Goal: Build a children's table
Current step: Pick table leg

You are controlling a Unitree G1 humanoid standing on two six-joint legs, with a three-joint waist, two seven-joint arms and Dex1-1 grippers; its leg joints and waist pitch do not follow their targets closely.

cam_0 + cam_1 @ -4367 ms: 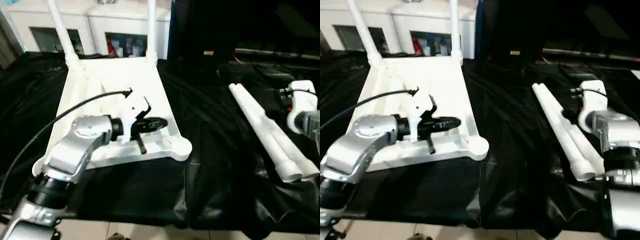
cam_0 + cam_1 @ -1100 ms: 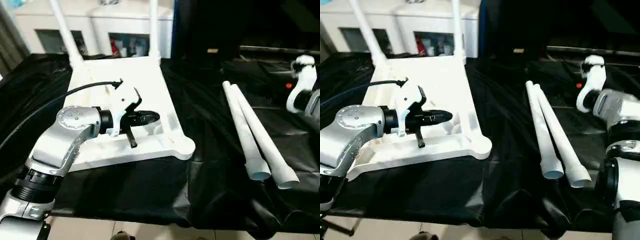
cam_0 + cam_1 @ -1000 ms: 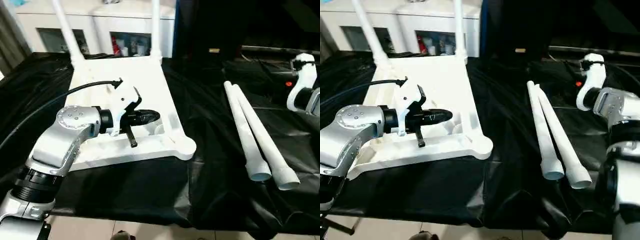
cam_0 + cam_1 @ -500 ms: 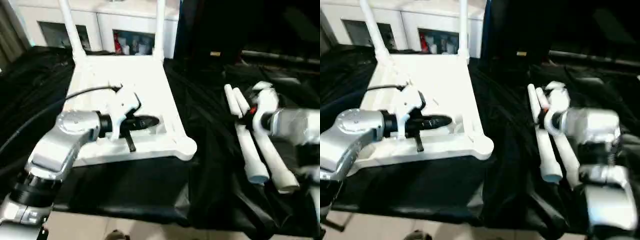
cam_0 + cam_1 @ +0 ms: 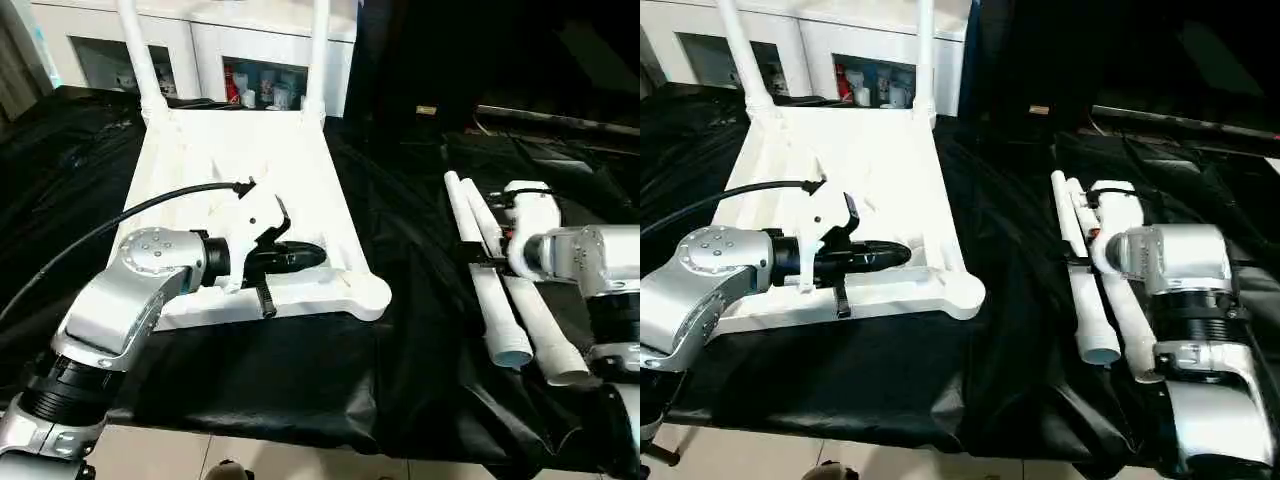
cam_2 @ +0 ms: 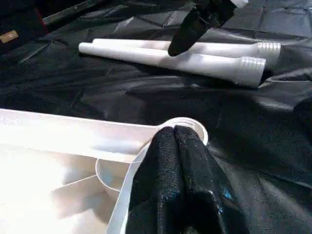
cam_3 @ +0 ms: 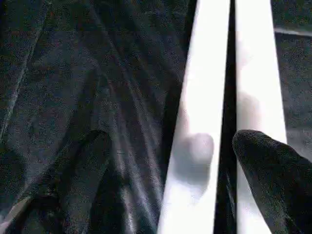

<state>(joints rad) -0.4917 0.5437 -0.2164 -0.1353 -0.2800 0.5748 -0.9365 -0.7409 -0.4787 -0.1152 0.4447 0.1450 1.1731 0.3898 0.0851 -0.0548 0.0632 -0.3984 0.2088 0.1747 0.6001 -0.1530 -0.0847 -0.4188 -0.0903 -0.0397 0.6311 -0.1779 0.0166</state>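
Tabletop (image 5: pixel 240 170) left (inverted); loose legs (image 5: pixel 495 290) right.

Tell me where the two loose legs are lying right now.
In the left eye view the two loose legs lie side by side on the black cloth, right of the upturned table top, with the right gripper directly over them.

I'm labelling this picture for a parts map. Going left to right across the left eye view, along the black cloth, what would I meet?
Left tool over the upturned table top → near-right corner socket → two loose white legs lying side by side → right tool above them.
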